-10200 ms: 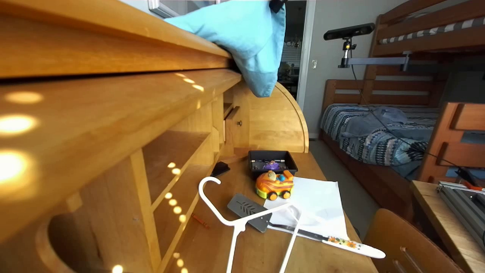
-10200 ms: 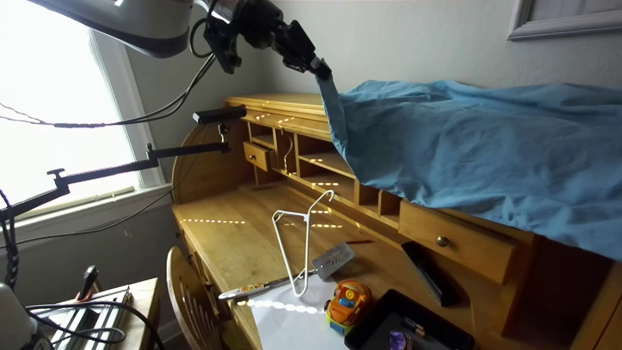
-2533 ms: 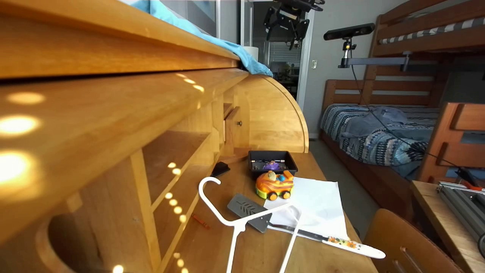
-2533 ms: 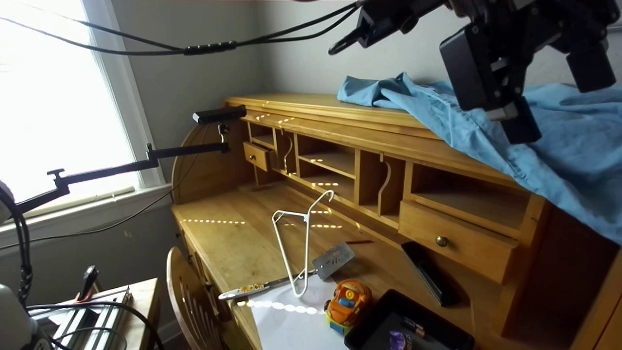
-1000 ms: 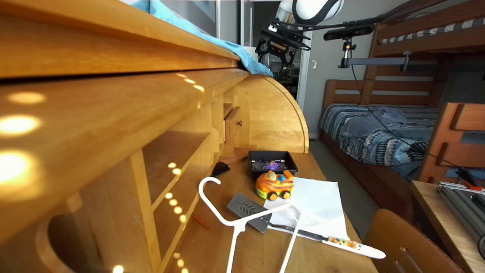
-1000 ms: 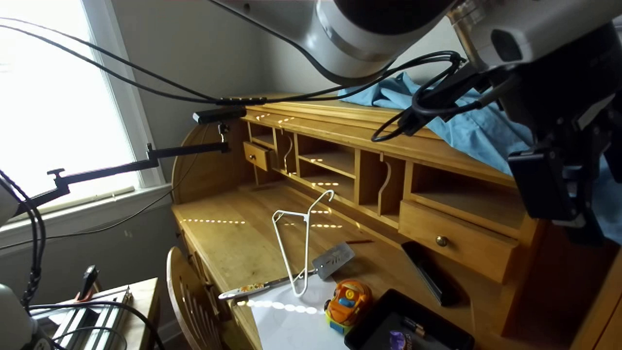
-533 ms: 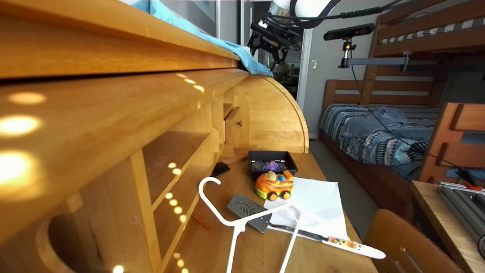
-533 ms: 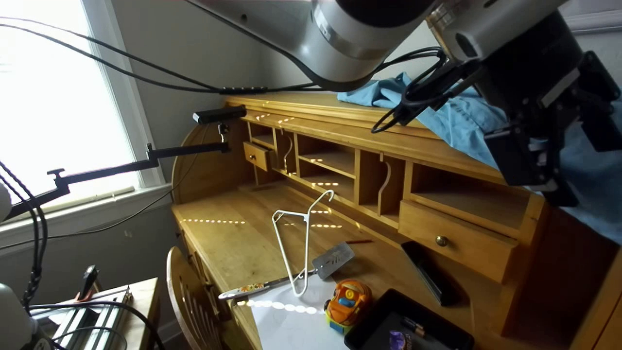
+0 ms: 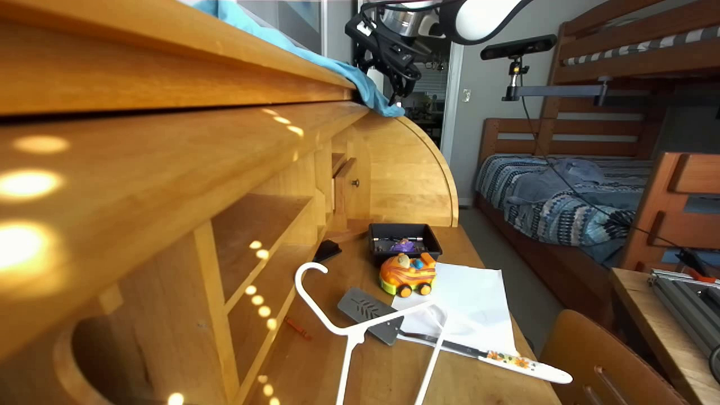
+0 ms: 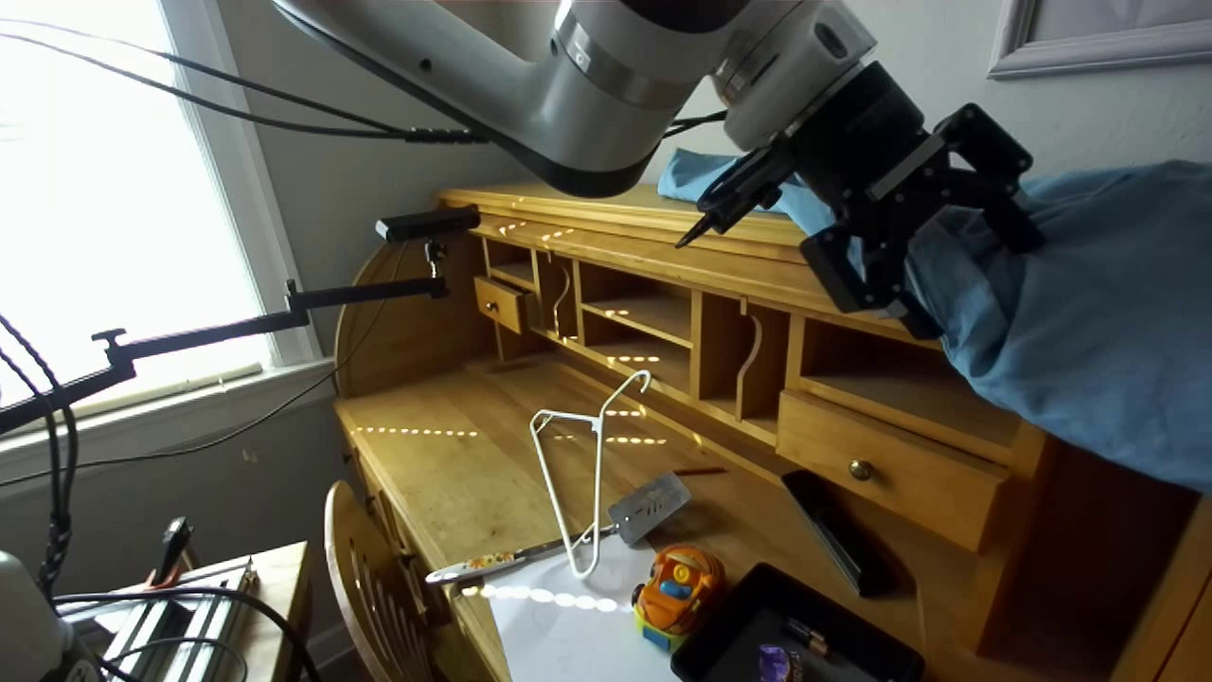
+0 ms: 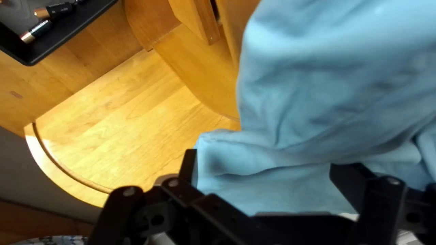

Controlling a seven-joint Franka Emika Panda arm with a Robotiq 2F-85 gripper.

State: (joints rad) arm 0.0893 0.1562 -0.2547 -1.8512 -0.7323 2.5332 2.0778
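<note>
The blue cloth (image 10: 1117, 332) lies over the top of the wooden desk (image 10: 436, 474) and hangs past its front edge, at the end near the black tray (image 11: 68, 32). The gripper (image 11: 263, 163) has its jaws wide apart, a fold of the cloth between the fingers (image 11: 189, 166); whether they touch it is unclear. Pale marks on the batteries (image 11: 39, 30) in the tray are too small to read. The wrist view cuts most of the tray off; both exterior views also show a purple item (image 10: 776, 665) in it, hard to make out. In an exterior view the hanger (image 9: 355, 337) loses its lower end, the gap between the fingers is hard to see, and only a strip of cloth shows. The bed (image 9: 540, 197) shows there, with just a sliver of its patterned blanket (image 11: 51, 241) in the wrist view. The window (image 10: 104, 208) and picture frame (image 10: 1098, 57) appear in an exterior view.
</note>
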